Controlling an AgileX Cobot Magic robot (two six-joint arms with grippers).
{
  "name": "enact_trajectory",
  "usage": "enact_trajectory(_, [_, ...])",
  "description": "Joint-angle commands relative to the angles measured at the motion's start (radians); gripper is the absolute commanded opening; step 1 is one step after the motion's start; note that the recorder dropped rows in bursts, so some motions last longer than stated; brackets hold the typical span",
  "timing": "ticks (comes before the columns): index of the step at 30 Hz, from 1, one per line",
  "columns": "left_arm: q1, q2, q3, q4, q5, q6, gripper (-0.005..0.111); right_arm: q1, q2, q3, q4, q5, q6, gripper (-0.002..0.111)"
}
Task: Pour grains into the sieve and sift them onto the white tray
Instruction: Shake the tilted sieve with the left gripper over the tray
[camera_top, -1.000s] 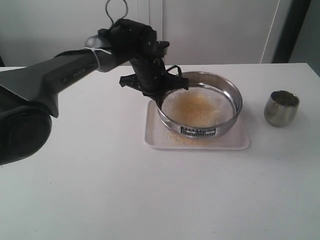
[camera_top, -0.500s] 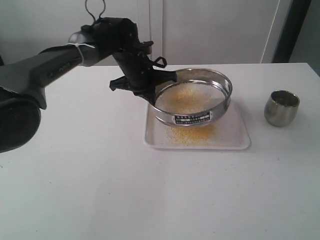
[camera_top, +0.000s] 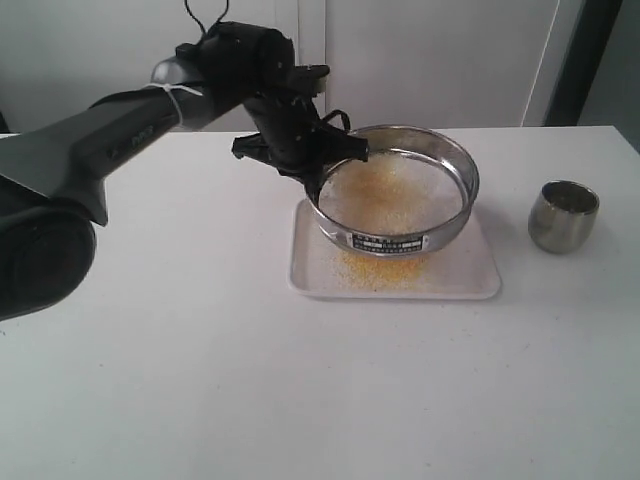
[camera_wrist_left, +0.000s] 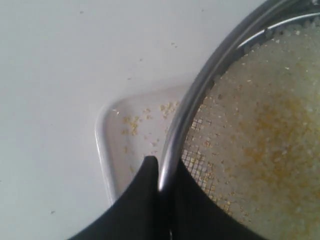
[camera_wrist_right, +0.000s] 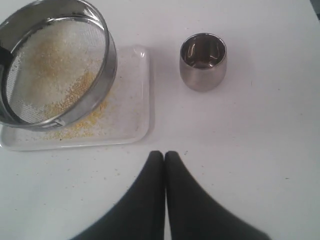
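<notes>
- Toward the far side of the bench (camera_top: 200, 380), I have the sieve (camera_top: 400, 240) raised off the white tray (camera_top: 470, 275) and tilted above it, with its labelled wall facing the bench's near edge.
- My left gripper (camera_wrist_left: 161, 170) is pinched on the sieve's rim, on the side toward the bench's left edge, with one finger inside the ring and one outside.
- Most of the grains (camera_top: 385, 195) lie on the mesh as a whitish layer with a yellow patch in the middle.
- A yellow drift of fine grains lies on the tray below the sieve, thickest by the tray's near edge, and a few specks sit in the tray corner beneath my left gripper.
- My right gripper (camera_wrist_right: 164, 156) has its fingers pressed together on nothing, over bare bench, apart from the tray.
- A small steel cup (camera_top: 563, 214) stands upright near the bench's right edge, well apart from the tray.
</notes>
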Motion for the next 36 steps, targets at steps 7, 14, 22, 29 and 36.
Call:
enact_trajectory(7, [0.000, 0.019, -0.047, -0.137, -0.013, 0.027, 0.000, -0.004, -0.005, 0.000, 0.001, -0.011, 0.002, 0.000])
enact_trajectory(14, [0.015, -0.018, -0.066, 0.212, 0.120, -0.128, 0.000, -0.004, -0.005, 0.000, 0.001, -0.011, 0.002, 0.000])
enact_trajectory(22, [-0.029, 0.007, -0.067, 0.228, 0.133, -0.045, 0.000, -0.004, -0.005, 0.000, 0.001, -0.011, 0.002, 0.000])
enact_trajectory(29, [0.002, 0.020, -0.063, -0.132, 0.012, 0.039, 0.000, -0.004, -0.005, 0.000, 0.001, -0.011, 0.002, 0.000])
enact_trajectory(36, [0.012, -0.018, -0.087, 0.187, 0.116, -0.071, 0.000, -0.004, -0.005, 0.000, 0.001, -0.011, 0.002, 0.000])
